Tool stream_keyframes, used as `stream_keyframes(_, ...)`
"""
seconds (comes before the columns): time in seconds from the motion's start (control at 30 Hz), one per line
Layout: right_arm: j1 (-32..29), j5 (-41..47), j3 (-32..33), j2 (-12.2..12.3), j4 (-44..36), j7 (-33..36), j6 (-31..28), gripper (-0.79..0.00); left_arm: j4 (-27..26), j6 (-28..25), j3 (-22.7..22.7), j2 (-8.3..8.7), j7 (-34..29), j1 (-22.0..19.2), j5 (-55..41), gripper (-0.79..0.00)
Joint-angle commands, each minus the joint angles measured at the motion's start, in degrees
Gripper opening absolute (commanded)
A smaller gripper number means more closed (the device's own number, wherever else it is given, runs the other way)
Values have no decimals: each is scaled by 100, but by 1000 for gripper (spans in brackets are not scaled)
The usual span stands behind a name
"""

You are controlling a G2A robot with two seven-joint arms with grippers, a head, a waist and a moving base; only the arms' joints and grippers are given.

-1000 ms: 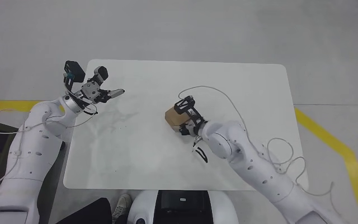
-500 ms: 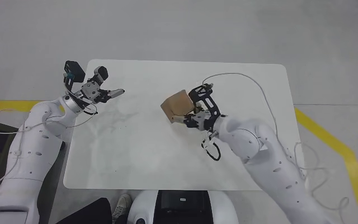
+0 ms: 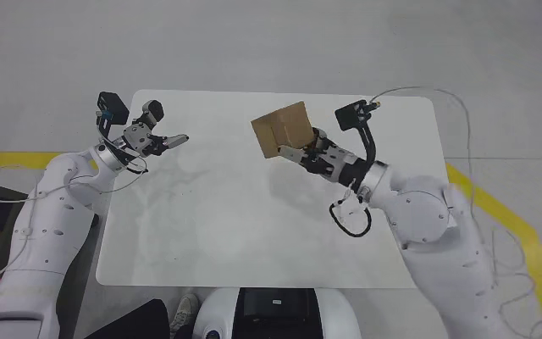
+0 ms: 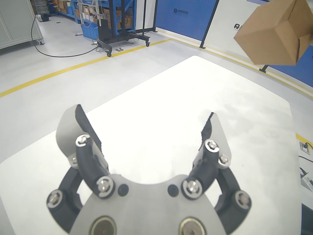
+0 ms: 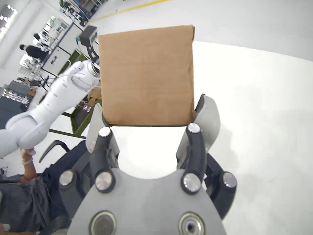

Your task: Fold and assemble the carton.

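After my right jaws lifted the gripped carton (image 3: 284,129) off the table (image 3: 212,220), the wide left jaws could start folding.

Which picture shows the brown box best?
The right wrist view: the carton fills the middle, gripped by the right pincer. The top view shows it small from above; the left wrist view, far off.

The table (image 3: 254,246) is looked down on from above in the top view. Each wrist view is taken close behind its own jaws, facing along them. The box (image 3: 284,129), far ahead of the left jaws and between the right ones, is shared by all.
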Motion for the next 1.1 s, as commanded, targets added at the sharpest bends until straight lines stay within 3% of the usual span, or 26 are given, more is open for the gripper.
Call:
stream_keyframes(0.0,-45,384,138,-6,-48,-94,157,-419,0,0,0,0,0,0,0,0)
stream_keyframes(0.13,-111,918,409,5,-173,-109,206,-394,0,0,0,0,0,0,0,0)
stream_keyframes(0.2,-157,1156,532,13,-290,-108,132,-185,0,0,0,0,0,0,0,0)
stream_keyframes(0.37,-416,1968,931,43,-557,-65,-397,-200,0,0,0,0,0,0,0,0)
stream_keyframes(0.57,-953,2227,1349,103,-1004,-12,-883,-222,0,0,0,0,0,0,0,0)
stream_keyframes(0.63,-1142,2163,1471,127,-1112,41,-886,-323,0,0,0,0,0,0,0,0)
stream_keyframes(0.73,-1358,1892,1448,162,-1114,270,-581,-339,0,0,0,0,0,0,0,0)
stream_keyframes(0.9,-1002,1388,949,160,-360,339,-323,-228,0,0,0,0,0,0,0,0)
stream_keyframes(1.03,-714,1059,694,155,99,291,-367,-194,0,0,0,0,0,0,0,0)
stream_keyframes(1.07,-690,968,670,162,157,333,-409,-92,0,0,0,0,0,0,0,0)
